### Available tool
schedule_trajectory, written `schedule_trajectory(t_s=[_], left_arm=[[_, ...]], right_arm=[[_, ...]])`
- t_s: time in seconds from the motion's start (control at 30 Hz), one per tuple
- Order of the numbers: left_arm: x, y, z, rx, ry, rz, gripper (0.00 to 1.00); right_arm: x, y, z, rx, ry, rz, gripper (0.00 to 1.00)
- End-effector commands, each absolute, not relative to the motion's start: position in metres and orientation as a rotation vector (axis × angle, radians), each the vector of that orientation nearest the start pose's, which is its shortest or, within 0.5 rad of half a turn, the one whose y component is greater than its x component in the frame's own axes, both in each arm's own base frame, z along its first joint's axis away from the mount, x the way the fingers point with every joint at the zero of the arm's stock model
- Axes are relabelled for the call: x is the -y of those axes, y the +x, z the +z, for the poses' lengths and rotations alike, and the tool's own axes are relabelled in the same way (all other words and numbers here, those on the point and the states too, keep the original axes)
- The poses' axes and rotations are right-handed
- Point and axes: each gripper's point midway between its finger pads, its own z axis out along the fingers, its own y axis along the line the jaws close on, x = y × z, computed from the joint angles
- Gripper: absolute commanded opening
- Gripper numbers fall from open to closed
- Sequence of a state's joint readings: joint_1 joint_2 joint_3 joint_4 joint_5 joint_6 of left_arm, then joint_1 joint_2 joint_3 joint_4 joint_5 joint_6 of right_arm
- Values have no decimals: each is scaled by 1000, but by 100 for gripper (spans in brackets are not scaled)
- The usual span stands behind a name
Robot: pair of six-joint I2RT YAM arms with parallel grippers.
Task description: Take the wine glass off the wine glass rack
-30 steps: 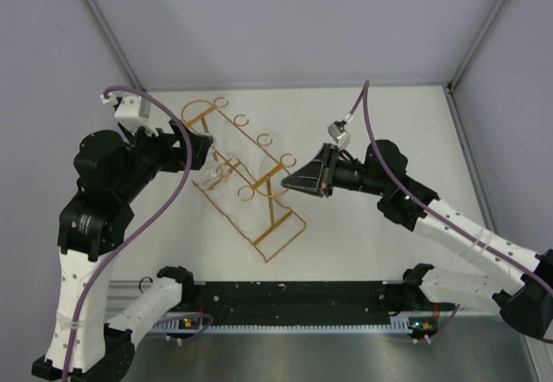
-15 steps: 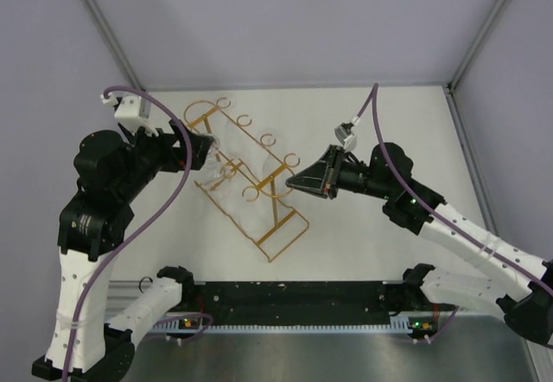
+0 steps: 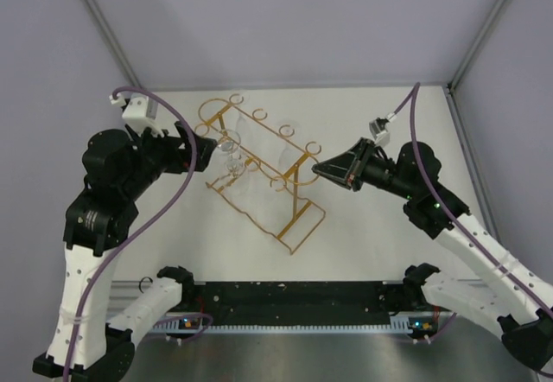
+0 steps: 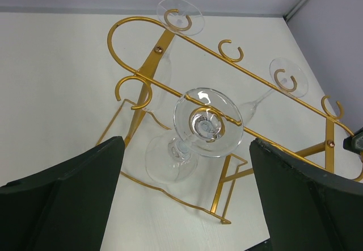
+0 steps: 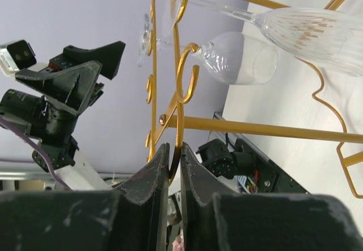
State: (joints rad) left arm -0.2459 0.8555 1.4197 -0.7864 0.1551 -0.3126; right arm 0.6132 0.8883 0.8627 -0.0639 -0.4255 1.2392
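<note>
wine glass [image 4: 193, 106] hanging on rack [image 4: 159, 49] | left hand [image 3: 206, 150] wide | right hand [image 5: 174, 149] pinching rack (end loop)

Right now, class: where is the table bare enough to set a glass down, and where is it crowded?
Bare: the table between rack and front black rail, plus a narrower strip by the far wall. Crowded: the middle, where left pincer and right pincer flank the rack.

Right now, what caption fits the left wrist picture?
Open left gripper faces the nearest wine glass, hanging foot-up on the gold wire rack.
</note>
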Motion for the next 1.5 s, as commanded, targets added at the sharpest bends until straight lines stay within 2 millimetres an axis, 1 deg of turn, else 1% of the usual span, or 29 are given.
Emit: schedule_trajectory(t_s=[0.0,0.3,0.5,0.7,0.8,0.93,1.07,1.27,1.37,1.47], left_arm=[[107,241,408,-1782,73,-569,98],[110,241,402,-1788,84,-587,98],[114,239,402,-1783,99,-609,98],[117,237,403,-1773,114,-626,98],[118,236,402,-1775,116,-640,98],[123,233,401,-1777,124,-677,98],[130,234,398,-1779,131,-719,98],[136,234,395,-1783,136,-760,98],[137,234,395,-1783,137,-774,98],[138,234,394,-1786,140,-775,98]], right_arm=[[-251,208,347,-1881,238,1575,0],[-221,230,355,-1839,270,1429,0],[-202,242,358,-1803,296,1290,0],[-187,254,368,-1762,299,1176,0],[-179,262,371,-1753,316,1146,0],[-171,272,368,-1761,331,1102,0],[-161,282,362,-1780,352,1072,0],[-151,289,366,-1772,350,1044,0],[-147,293,365,-1779,353,1028,0],[-148,293,366,-1781,337,1032,0]])
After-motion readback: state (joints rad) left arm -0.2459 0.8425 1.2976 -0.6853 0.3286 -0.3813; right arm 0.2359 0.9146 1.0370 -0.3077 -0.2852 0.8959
